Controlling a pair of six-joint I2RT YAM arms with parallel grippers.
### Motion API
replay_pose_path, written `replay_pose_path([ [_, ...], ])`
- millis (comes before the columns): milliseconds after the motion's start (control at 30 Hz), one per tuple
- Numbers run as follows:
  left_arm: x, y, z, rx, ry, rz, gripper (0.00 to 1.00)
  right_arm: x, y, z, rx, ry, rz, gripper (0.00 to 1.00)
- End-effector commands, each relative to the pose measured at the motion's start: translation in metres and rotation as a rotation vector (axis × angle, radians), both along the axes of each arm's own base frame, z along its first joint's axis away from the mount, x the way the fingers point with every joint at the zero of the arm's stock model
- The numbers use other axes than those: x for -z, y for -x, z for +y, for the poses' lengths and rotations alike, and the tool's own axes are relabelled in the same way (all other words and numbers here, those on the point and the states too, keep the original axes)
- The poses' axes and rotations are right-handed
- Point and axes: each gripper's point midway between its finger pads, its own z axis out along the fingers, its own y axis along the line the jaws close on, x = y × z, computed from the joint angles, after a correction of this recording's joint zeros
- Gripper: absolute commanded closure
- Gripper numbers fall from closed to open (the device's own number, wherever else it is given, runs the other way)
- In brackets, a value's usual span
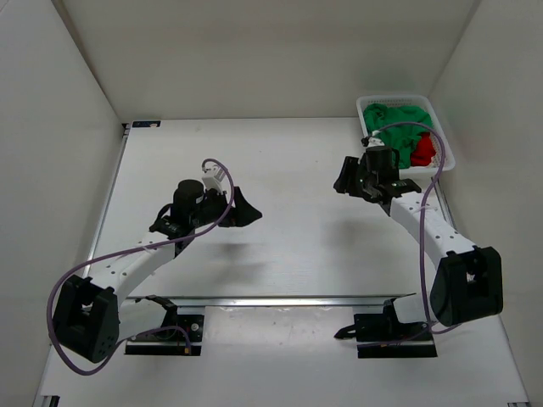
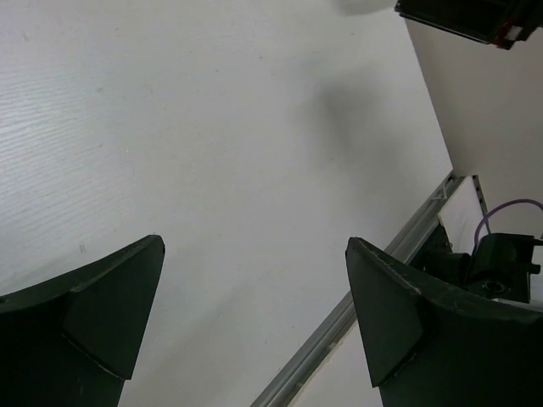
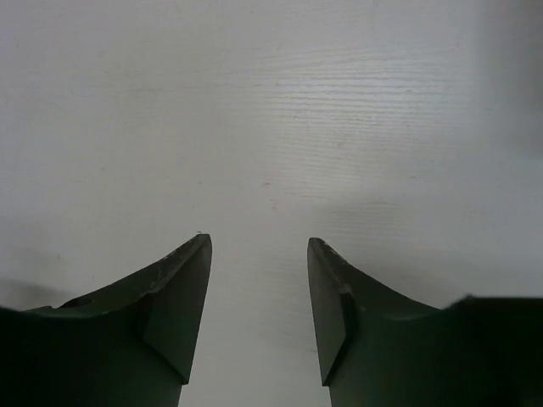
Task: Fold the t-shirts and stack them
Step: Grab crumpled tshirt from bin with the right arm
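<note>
t-shirts [image 1: 394, 117] seemingly bunched, far-right corner basket [image 1: 394, 99]

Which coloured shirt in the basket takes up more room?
The green t-shirt: it spreads across most of the white basket, while the red t-shirt is just a small bunch at its near right corner.
</note>
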Motion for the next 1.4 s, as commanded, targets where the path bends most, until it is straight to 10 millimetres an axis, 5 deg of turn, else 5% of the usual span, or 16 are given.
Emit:
replay_pose_path([
  [0, -0.022, 0.002, -0.009, 0.075, 0.067, -0.081, 0.01, -0.026, -0.005, -0.017, 0.047, 0.006, -0.07, 0.53],
  [133, -0.019, 0.002, -0.017, 0.08, 0.06, -0.097, 0.01, -0.044, -0.011, -0.036, 0.088, -0.004, -0.097, 0.98],
  [167, -0.025, 0.005, -0.023, 0.094, 0.087, -0.104, 0.02, -0.052, -0.017, -0.043, 0.111, 0.003, -0.119, 1.0],
  [300, -0.015, 0.013, -0.03, 0.131, 0.132, -0.085, 0.01, -0.061, -0.038, -0.087, 0.228, 0.08, -0.107, 1.0],
  [333, -0.016, 0.012, -0.031, 0.128, 0.139, -0.089, 0.27, -0.061, -0.041, -0.095, 0.245, 0.091, -0.099, 1.0],
  [400, -0.007, 0.015, -0.03, 0.121, 0.147, -0.089, 0.63, -0.061, -0.053, -0.134, 0.351, 0.166, -0.092, 0.92],
  [433, -0.005, 0.018, -0.03, 0.127, 0.148, -0.092, 0.7, -0.062, -0.055, -0.144, 0.375, 0.182, -0.094, 0.86],
  [567, 0.001, 0.022, -0.029, 0.119, 0.159, -0.118, 0.62, -0.046, -0.072, -0.176, 0.403, 0.165, -0.033, 0.69],
  [600, 0.015, 0.023, -0.025, 0.11, 0.142, -0.093, 0.57, -0.036, -0.086, -0.198, 0.426, 0.205, -0.012, 0.59],
  [833, 0.021, 0.027, -0.028, 0.127, 0.139, -0.071, 0.56, -0.019, -0.122, -0.19, 0.359, 0.167, 0.007, 0.6],
  [1067, 0.025, 0.025, -0.024, 0.105, 0.124, -0.064, 0.56, -0.005, -0.137, -0.195, 0.37, 0.179, 0.024, 0.62],
  [1133, 0.022, 0.025, -0.024, 0.102, 0.125, -0.07, 0.56, 0.0, -0.141, -0.192, 0.351, 0.171, 0.027, 0.69],
  [1267, 0.021, 0.025, -0.022, 0.094, 0.125, -0.069, 0.57, -0.012, -0.147, -0.196, 0.361, 0.163, -0.005, 1.0],
  [1367, 0.018, 0.023, -0.022, 0.086, 0.12, -0.073, 0.57, -0.053, -0.145, -0.19, 0.359, 0.15, -0.108, 1.0],
])
